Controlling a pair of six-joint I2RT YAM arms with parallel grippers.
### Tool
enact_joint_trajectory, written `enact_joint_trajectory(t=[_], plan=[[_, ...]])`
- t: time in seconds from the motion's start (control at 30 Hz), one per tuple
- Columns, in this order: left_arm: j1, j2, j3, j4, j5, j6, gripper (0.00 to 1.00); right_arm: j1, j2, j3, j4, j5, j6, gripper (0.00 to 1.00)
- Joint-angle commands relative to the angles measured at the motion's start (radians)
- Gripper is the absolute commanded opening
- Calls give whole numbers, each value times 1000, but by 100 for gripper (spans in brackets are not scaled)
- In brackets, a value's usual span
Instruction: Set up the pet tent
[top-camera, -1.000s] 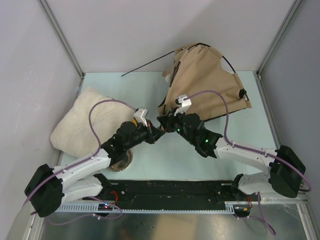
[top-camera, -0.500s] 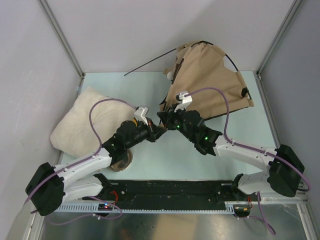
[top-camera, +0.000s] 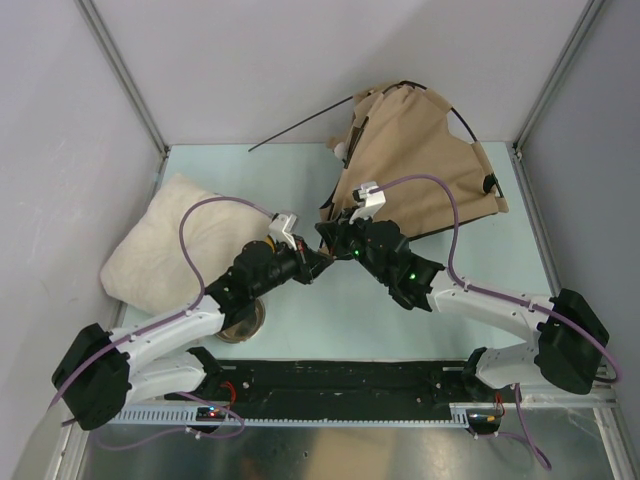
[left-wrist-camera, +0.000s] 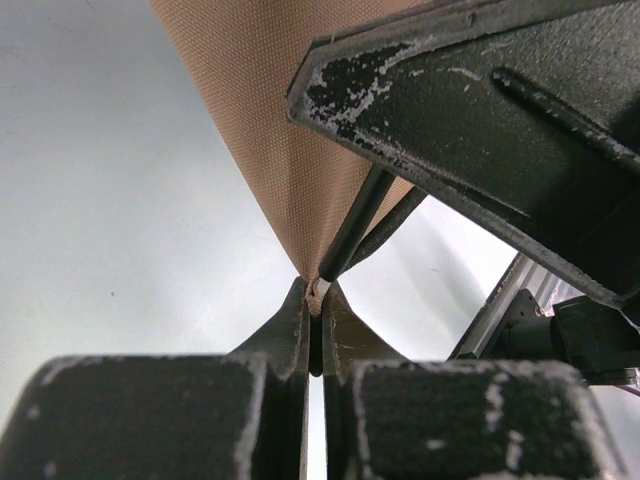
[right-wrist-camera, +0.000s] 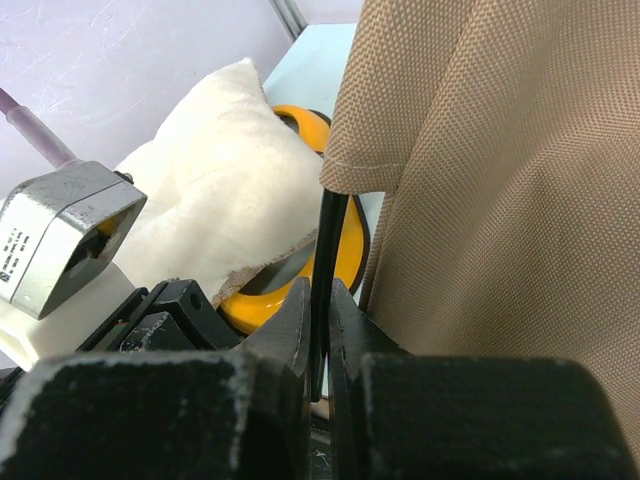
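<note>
The tan pet tent lies slumped at the back right of the table, one thin black pole sticking out to the left. My left gripper is shut on the tent's near fabric corner, where a pole tip ends. My right gripper is shut on a black pole just below the tent's hem. Both grippers meet at the tent's near left corner. A white pom-pom shows at the tent's left edge.
A cream fluffy pillow lies at the left, also seen in the right wrist view. The yellow bowl holder sits under my left arm and shows in the right wrist view. Enclosure walls stand on three sides.
Both grippers have shifted slightly up and back with the tent corner; the tent and its loose pole have lifted a little. Little change over the last half second.
</note>
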Motion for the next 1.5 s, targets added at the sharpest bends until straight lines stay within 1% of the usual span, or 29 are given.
enact_joint_trajectory(t=[0.0, 0.3, 0.63, 0.97, 1.47], plan=[[-35, 42, -94, -400, 121, 15, 0, -102, -54, 135, 329, 293, -64, 0], [-35, 55, -92, -400, 123, 17, 0, -104, -46, 152, 303, 363, -14, 0], [-36, 76, -80, -398, 121, 20, 0, -103, -33, 186, 247, 356, -16, 0], [-34, 79, -78, -397, 118, 20, 0, -112, -94, 163, 145, 335, -14, 0], [-36, 61, -73, -398, 118, 23, 0, -112, -76, 110, 131, 308, -33, 0]])
